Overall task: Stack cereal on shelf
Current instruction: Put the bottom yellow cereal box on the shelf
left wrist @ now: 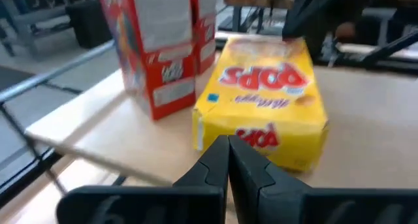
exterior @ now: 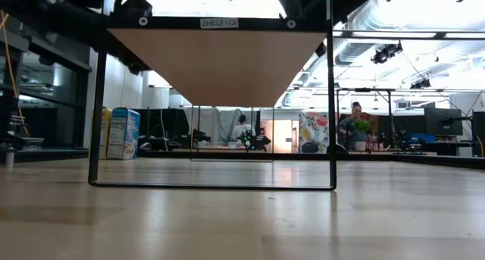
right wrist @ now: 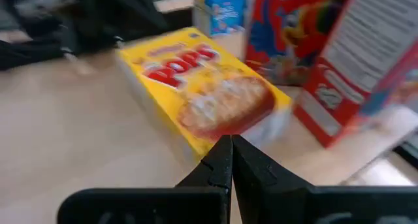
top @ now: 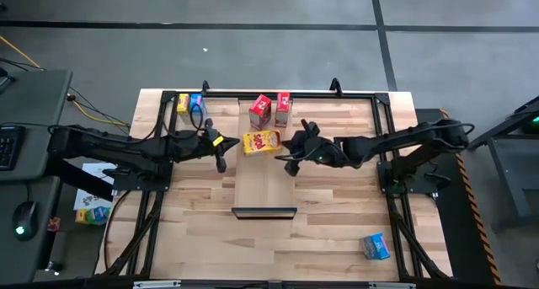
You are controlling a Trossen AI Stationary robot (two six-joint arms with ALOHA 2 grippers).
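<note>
On the shelf board: a yellow cereal box (top: 262, 142) lies flat on its back, face up, at the far part of the pale-wood shelf (top: 264, 188), between the two grippers.
Behind it: two red cereal boxes (top: 260, 111) stand upright side by side on the shelf's far end, close to the lying yellow box (whether they touch it I cannot tell).
Far left corner: another yellow box (top: 183, 104) and a blue box (top: 196, 104) stand together on the striped tabletop (top: 337, 230), off the shelf, beside the left arm.
Near right corner: a second blue box (top: 376, 246) lies alone on the tabletop, well apart from everything else.
Left gripper (top: 221, 145): fingers pressed fully together, holding nothing, tip just beside the yellow box's left end; its wrist view shows the closed tips (left wrist: 228, 160) right in front of the box's short side.
Right gripper (top: 290, 148): likewise closed on nothing, just beside the box's right end; its wrist view shows the tips (right wrist: 231, 160) at the box's edge.
In the way: the black frame (top: 381, 146) runs round the work area, and the shelf's dark lip (top: 264, 211) marks its near short end.
Low view: the shelf's underside (exterior: 216, 63) sits raised on thin black legs; people sit at desks far off in the room.
Off the table: a keyboard (top: 7, 146) and mouse (top: 24, 219) on the left desk.
</note>
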